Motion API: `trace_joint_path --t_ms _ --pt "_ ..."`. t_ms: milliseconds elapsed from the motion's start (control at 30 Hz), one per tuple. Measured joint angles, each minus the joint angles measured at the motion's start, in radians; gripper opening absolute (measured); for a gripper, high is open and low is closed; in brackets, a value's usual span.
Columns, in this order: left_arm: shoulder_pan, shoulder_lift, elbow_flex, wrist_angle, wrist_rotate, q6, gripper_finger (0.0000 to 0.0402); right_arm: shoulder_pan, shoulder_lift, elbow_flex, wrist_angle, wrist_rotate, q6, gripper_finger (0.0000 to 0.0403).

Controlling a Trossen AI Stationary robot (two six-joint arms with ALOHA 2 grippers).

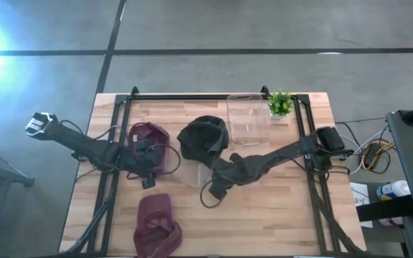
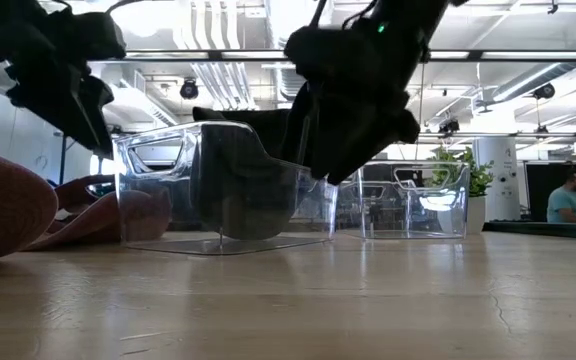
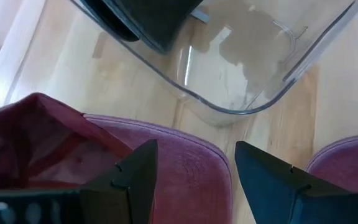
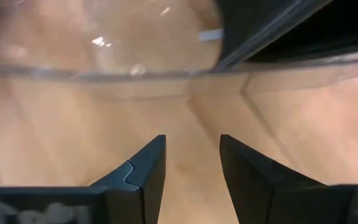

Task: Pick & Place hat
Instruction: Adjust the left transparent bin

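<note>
A: Where do we stand with the hats?

B: We see one black hat (image 1: pixel 203 137) already sitting in the near clear bin (image 1: pixel 192 172), the one in the middle of the table (image 1: pixel 278 215). We judge that part done.

A: And the maroon ones?

B: Two are left out. One maroon hat (image 1: pixel 148 136) lies on the wood just to the left of the black one, and a second maroon hat (image 1: pixel 156 223) rests near the front edge, well apart from the bins.

A: What are our grippers doing?

B: Our left gripper (image 3: pixel 194 180) hangs right over the first maroon hat with its fingers spread fairly wide and nothing between them. Our right gripper (image 4: pixel 191 168) hovers over bare wood beside the bin, its fingers parted a little and empty too.

A: And the other clear bin (image 1: pixel 248 118)?

B: It stands at the back beside the small green plant (image 1: pixel 280 103), and we see nothing in it.

A: So what remains?

B: We reckon both maroon hats must yet be lifted and placed; the left arm looks nearest to that.
</note>
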Motion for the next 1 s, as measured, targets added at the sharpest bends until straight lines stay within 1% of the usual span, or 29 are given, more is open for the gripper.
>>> trace_joint_path --t_ms 133,233,400,533,700,867,1000 --pt "0.004 0.016 -0.030 0.044 -0.017 0.023 0.0208 -0.049 0.026 0.003 0.015 0.010 0.000 0.0138" --pt "0.005 0.030 -0.050 0.133 -0.036 0.032 0.0208 -0.079 0.041 0.006 0.028 0.009 -0.001 0.0134" --pt "0.006 0.056 -0.073 0.231 -0.016 0.019 0.0208 -0.119 0.047 0.006 0.035 0.012 -0.001 0.0129" --pt "0.006 0.073 -0.075 0.266 -0.015 -0.004 0.0208 -0.142 0.047 0.010 0.041 0.046 -0.015 0.0124" --pt "0.011 0.091 -0.075 0.311 -0.029 0.005 0.0208 -0.174 0.047 0.020 0.054 0.082 -0.046 0.0124" --pt "0.016 0.107 -0.075 0.356 -0.028 0.020 0.0208 -0.216 0.047 0.020 0.069 0.145 -0.074 0.0124" --pt "0.016 0.113 -0.075 0.362 -0.050 0.025 0.0208 -0.243 0.046 0.026 0.071 0.144 -0.074 0.0118"
